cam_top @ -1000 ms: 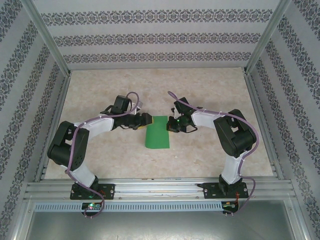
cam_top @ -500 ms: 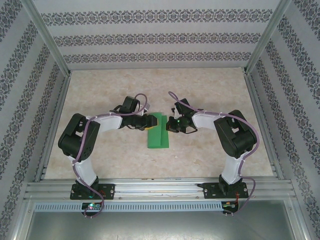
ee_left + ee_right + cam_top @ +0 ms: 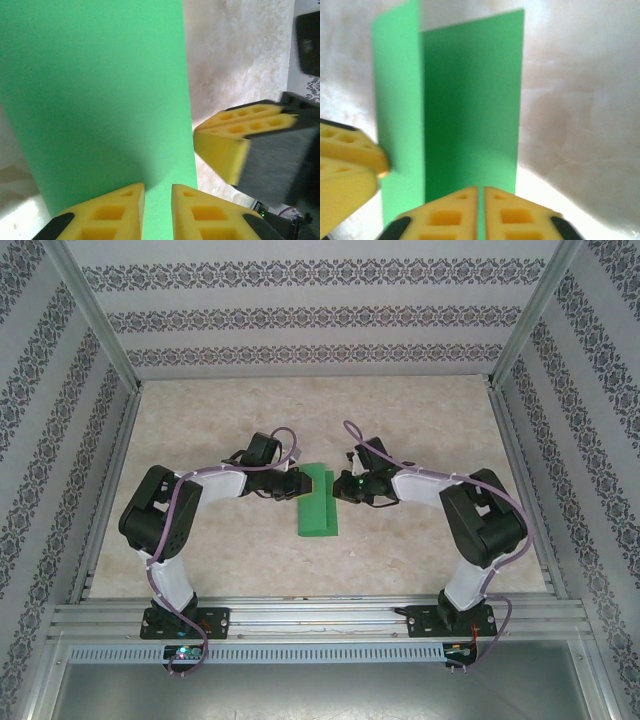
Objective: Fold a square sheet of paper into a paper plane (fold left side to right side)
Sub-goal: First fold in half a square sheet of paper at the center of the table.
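Observation:
The square sheet of paper lies on the table folded in half, a tall bright green strip. In the right wrist view the paper has its left flap lifted off the layer beneath. My left gripper is at the strip's upper left edge. In its wrist view, the left gripper is open by a narrow gap, over the paper. My right gripper is at the upper right edge. Seen from its own wrist, the right gripper is shut to a hairline slit with its tips over the sheet.
The marble-patterned table is walled by aluminium posts and patterned panels. The two grippers face each other across the strip, a few centimetres apart. The right fingers show in the left wrist view, and the left fingers in the right wrist view.
My left gripper has moved right onto the paper's left edge and its jaws have narrowed. The right gripper has stayed at the right edge while its elbow swung outward.

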Robot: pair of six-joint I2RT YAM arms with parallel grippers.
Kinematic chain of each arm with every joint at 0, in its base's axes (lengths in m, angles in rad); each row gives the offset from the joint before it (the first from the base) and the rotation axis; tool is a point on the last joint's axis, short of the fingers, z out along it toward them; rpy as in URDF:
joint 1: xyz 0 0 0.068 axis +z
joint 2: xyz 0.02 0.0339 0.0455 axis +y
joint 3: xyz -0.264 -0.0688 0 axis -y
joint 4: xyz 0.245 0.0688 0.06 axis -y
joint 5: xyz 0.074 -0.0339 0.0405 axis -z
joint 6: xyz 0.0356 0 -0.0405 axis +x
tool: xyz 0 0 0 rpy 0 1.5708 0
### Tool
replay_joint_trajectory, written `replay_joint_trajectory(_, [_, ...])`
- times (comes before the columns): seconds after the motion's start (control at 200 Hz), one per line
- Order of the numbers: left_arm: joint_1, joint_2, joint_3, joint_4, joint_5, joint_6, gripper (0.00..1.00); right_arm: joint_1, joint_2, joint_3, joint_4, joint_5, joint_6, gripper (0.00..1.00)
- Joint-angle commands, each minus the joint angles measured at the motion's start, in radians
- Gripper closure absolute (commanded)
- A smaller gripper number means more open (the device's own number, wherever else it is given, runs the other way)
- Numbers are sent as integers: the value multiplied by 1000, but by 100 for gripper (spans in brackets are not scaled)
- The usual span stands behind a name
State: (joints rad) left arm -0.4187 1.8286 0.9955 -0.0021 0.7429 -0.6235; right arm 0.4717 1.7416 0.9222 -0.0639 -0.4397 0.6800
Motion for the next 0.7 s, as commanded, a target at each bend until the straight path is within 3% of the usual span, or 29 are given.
replay_joint_trajectory(0.0, [-17,5,27,-35,-14,28,81,-34,-62,-48,94,-43,-5,73])
replay_joint_trajectory(0.105, [-19,4,27,-37,-19,30,83,-67,-66,-98,221,-150,26,58])
replay_joint_trajectory(0.24, [-20,4,29,-39,-23,27,84,-68,-30,-121,329,-238,73,48])
replay_joint_trajectory(0.51, [-20,6,29,-29,-33,11,85,-26,51,-120,405,-254,138,50])
replay_joint_trajectory(0.694, [-21,12,30,-16,-35,-2,85,-9,73,-117,427,-261,159,58])
